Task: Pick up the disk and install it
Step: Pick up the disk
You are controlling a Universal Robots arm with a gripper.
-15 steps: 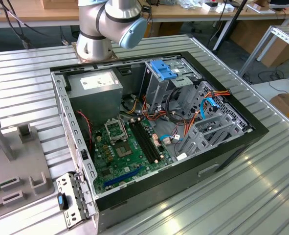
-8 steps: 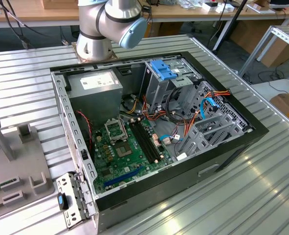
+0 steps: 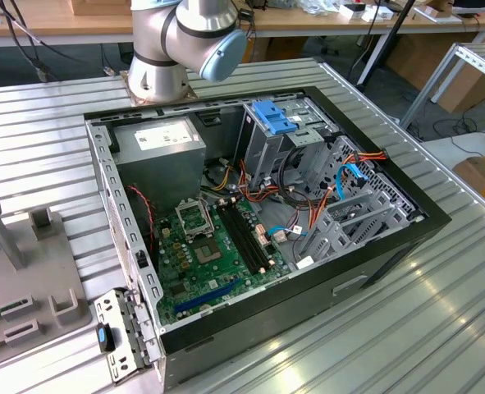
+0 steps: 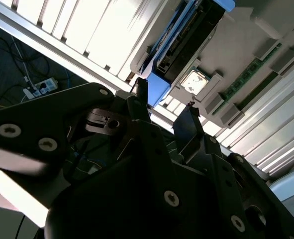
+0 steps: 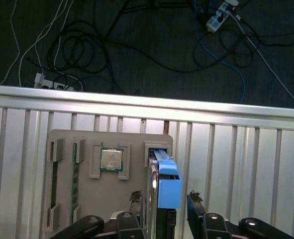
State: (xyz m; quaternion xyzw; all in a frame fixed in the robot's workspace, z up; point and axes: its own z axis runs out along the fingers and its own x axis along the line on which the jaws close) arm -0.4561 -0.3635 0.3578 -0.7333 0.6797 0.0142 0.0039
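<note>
The disk stands on edge in a slot of a grey holder tray, its bright blue carrier on top and its metal body showing beside it. In the first wrist view my gripper is directly over it, open. One dark fingertip stands on each side of the disk, with a small gap to it. The second wrist view shows the same disk and blue carrier beyond my gripper, whose fingers are spread apart with nothing between the pads.
The holder tray also carries a processor chip and two memory sticks. In the exterior view the open computer case lies on the ribbed metal table, with its grey drive cage, power-supply box and motherboard. Cables lie on the floor past the table edge.
</note>
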